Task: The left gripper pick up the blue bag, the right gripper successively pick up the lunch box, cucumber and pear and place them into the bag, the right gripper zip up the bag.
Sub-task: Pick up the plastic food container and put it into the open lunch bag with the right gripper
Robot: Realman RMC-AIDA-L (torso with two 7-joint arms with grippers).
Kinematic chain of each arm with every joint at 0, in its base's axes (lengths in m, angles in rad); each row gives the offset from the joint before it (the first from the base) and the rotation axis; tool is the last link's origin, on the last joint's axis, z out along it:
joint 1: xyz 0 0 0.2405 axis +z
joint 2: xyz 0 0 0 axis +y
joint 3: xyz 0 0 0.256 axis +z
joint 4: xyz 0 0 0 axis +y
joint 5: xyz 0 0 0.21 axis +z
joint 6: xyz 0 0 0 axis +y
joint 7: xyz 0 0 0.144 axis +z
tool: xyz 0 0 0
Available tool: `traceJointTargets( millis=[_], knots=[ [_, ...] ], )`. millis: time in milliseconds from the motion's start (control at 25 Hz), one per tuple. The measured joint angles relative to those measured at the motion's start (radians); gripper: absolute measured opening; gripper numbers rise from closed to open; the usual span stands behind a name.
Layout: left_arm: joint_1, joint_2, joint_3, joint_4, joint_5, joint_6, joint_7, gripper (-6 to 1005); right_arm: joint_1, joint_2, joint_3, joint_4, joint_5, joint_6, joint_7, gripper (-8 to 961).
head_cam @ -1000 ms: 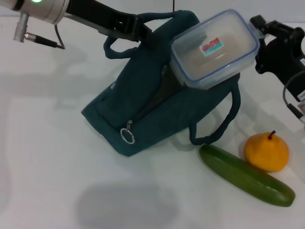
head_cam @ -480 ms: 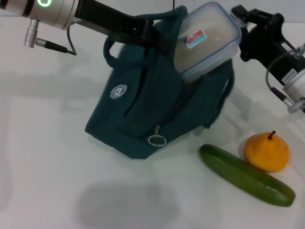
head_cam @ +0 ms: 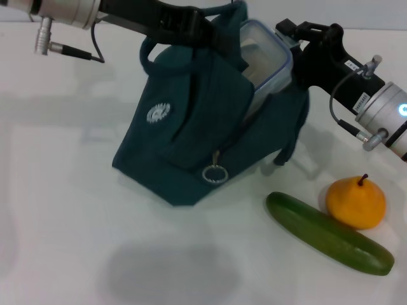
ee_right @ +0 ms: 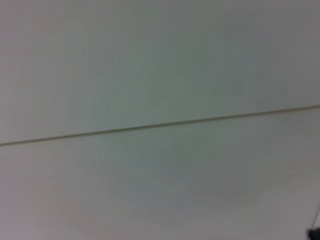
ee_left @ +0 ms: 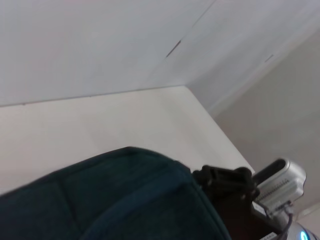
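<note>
At the top centre, the left gripper (head_cam: 191, 28) is clamped on a handle at the top of the blue bag (head_cam: 191, 133), lifting that side so the bag stands tilted on the white table (head_cam: 63, 190) with its mouth held open. The bag is soft fabric that sags where unsupported, so the handle looks like the sound place to hold it. Its metal ring zipper pull (head_cam: 215, 173) hangs low on the front. Moving right, the lunch box (head_cam: 267, 54) sits partly inside the bag's mouth, its blue-rimmed lid facing outward. It is rigid, smooth plastic, likely light and somewhat slippery, best gripped across an edge. The right gripper (head_cam: 299, 54) holds the box by its right end. Lower right, the cucumber (head_cam: 327, 234) lies on the table, firm and smooth, probably best taken across its middle. Just beside it, touching or nearly so, sits the pear (head_cam: 355, 203), round and bruisable.
</note>
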Motion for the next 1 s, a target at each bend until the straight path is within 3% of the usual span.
traceJointTargets(
  millis=[480,1000],
  knots=[
    [-0.045,0.006,-0.027,-0.108,-0.025,-0.006,0.059,44,0.018,0.0,0.038,-0.003,-0.059,0.054,-0.04,149],
    [-0.038,-0.003,-0.016,-0.113,-0.053,0.006,0.095,44,0.067,0.0,0.056,-0.007,-0.117,0.082,-0.122,152]
  ],
)
